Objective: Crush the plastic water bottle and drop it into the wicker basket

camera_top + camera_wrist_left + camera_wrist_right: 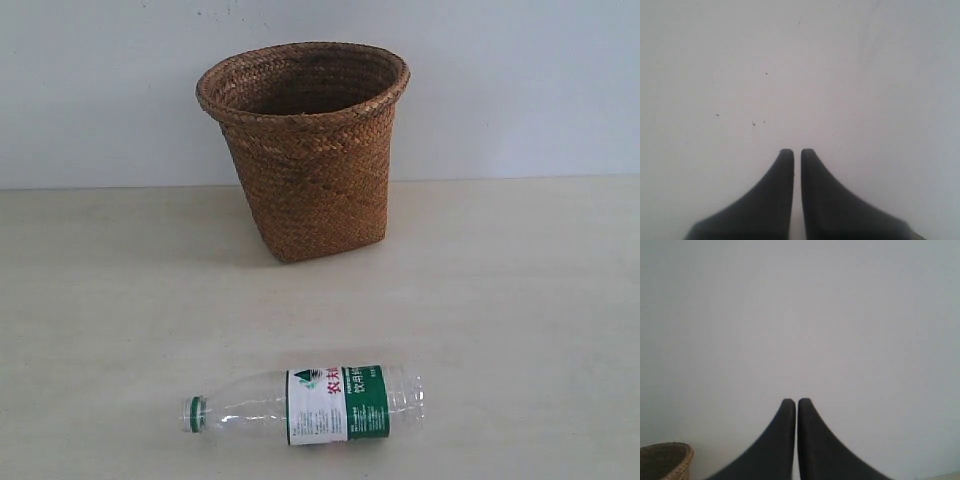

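The clear plastic water bottle lies on its side near the front of the table, green cap to the left, uncrushed. Behind it the brown wicker basket stands upright by the wall. Neither arm shows in the exterior view. My left gripper is shut with nothing between its dark fingers, and only a pale wall lies beyond it. My right gripper is also shut and empty; the basket rim shows at the corner of that view. The bottle is out of both wrist views.
A pale wooden table carries both objects. A plain white wall rises right behind the basket.
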`<control>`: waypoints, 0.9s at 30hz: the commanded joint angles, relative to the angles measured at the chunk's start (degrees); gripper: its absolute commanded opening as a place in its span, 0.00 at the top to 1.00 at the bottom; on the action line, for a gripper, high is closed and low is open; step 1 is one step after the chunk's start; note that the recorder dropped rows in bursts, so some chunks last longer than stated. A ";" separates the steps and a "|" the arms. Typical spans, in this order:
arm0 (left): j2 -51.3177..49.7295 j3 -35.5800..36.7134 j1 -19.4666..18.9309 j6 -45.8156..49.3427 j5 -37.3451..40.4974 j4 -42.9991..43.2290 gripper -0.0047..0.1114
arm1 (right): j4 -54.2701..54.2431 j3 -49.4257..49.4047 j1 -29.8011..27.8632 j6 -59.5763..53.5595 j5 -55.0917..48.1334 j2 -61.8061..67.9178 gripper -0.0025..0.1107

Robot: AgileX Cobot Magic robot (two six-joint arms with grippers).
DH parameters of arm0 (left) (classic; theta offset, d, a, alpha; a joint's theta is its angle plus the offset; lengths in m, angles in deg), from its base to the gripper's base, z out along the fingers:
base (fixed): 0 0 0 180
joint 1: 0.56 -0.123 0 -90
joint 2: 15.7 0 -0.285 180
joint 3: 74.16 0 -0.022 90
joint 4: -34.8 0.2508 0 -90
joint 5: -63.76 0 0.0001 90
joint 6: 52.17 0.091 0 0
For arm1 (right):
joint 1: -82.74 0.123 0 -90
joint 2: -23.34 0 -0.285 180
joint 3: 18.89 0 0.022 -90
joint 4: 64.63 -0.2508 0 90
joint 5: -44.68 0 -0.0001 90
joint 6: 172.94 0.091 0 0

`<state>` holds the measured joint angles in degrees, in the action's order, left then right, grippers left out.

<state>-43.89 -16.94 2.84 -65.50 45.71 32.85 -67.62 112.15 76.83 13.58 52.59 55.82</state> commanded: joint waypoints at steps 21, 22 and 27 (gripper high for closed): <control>-43.16 -28.23 1.03 16.75 33.98 10.30 0.92 | 2.07 28.19 7.90 -22.89 -33.34 43.38 0.98; -44.17 -28.35 2.12 18.75 35.42 9.86 0.92 | 1.56 29.50 9.25 -24.81 -36.46 45.00 0.98; -50.43 -30.76 7.01 27.98 44.83 9.20 0.92 | -3.12 35.06 14.85 -34.19 -48.84 52.13 0.98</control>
<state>-91.35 -46.13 7.09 -42.71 85.19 43.56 -67.72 144.58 89.28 -14.98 10.05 104.92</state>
